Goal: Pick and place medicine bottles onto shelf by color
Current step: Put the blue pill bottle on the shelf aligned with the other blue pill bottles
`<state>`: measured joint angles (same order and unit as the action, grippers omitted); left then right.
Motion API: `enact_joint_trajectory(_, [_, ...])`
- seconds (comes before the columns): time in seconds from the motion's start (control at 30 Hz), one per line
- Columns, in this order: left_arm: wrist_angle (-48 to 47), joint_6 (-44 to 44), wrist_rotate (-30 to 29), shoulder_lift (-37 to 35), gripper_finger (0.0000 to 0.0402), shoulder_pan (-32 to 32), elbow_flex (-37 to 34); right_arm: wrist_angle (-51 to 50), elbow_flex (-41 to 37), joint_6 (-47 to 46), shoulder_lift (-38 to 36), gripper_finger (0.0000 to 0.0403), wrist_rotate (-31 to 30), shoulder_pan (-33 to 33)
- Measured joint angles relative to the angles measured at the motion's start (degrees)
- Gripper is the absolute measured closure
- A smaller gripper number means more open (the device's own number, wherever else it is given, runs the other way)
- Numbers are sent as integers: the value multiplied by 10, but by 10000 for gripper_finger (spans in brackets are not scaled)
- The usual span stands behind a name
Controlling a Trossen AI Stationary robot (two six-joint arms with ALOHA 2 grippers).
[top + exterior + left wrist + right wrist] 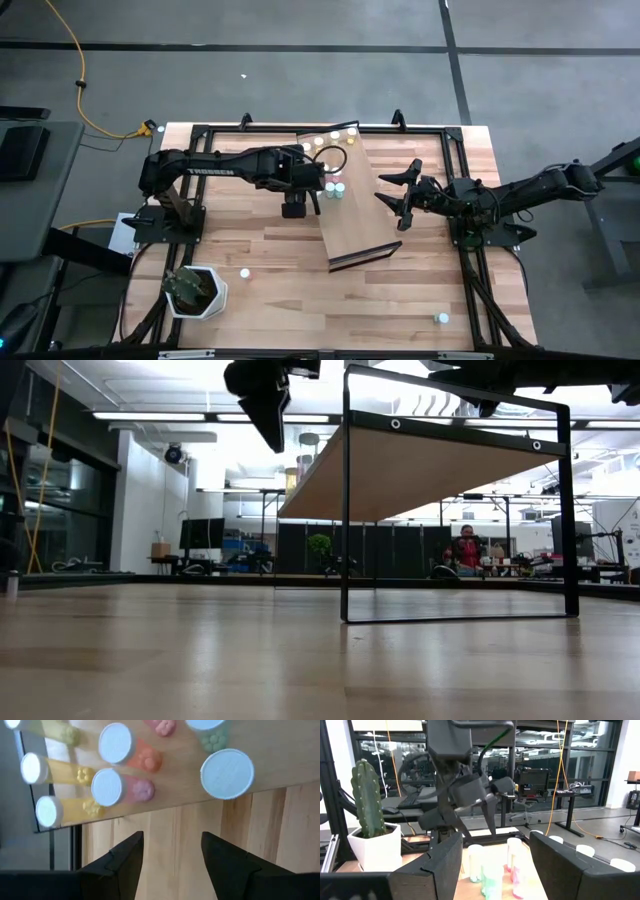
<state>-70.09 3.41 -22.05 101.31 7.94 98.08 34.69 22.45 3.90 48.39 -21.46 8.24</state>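
Note:
The shelf (352,200), a tilted light-wood board on a dark frame, stands mid-table, held above the tabletop by its frame in the low view (430,470). Medicine bottles with white caps stand on it: yellow (65,810), pink (125,789) and teal (227,772), with more at its far end (335,135). My left gripper (295,208) hangs open above the table just left of the shelf's edge, fingers (125,865) pointing down, nothing between them. My right gripper (400,200) waits open at the shelf's right side, holding nothing.
A cactus in a white pot (195,290) stands near the table's front left. One loose bottle (244,272) lies on the table in front of the shelf and another (441,318) near the front right corner. A person (465,550) sits far behind the table.

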Motion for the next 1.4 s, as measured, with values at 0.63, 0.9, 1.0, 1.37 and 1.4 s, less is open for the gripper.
enact_joint_trajectory(0.63, [633, -45, 18, -390, 211, -19, -478, -22, 0, 1, 0, 181, 0, 0])
enact_joint_trajectory(0.9, [993, -43, 161, -497, 211, -34, -714, -18, 0, 0, 0, 181, 0, 0])
enact_joint_trajectory(1.0, [1018, -32, 165, -500, 211, -42, -740, -18, 0, 0, 0, 181, 0, 0])
enact_joint_trajectory(1.37, [1041, -26, 165, -500, 211, -43, -741, -20, 0, 0, 0, 181, 0, 0])
enact_joint_trajectory(1.4, [1041, -27, 165, -500, 211, -43, -741, -23, 0, 0, 0, 181, 0, 0])
